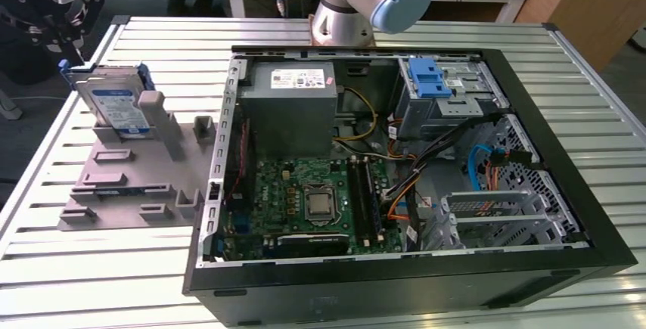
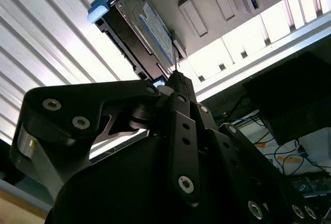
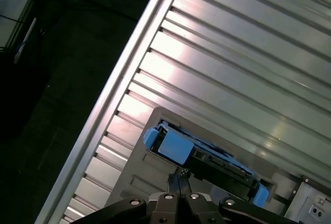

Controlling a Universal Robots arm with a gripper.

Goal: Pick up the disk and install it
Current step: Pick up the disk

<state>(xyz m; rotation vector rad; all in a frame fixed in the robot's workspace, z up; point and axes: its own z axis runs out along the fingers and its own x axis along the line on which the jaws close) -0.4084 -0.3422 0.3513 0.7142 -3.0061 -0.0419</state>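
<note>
1. the disk (image 1: 114,102) is stood on edge in a grey rack (image 1: 111,193), beside the open computer case (image 1: 404,283).
2. the gripper (image 3: 178,176) is poised just above it, seemingly closed on nothing.
3. the pick-up approach is judged in hand; an opened grasp astride the disk is called for.

disk (image 1: 113,102): 1 | computer case (image 1: 404,293): 1 | power supply (image 1: 293,116): 1 | drive cage (image 1: 454,106): 1 | grey holder plate (image 1: 123,190): 1

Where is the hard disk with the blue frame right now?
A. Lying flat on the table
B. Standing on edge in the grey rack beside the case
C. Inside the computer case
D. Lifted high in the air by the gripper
B: the disk stands on edge in the grey rack, outside the open computer case, with the gripper close above it.
</note>
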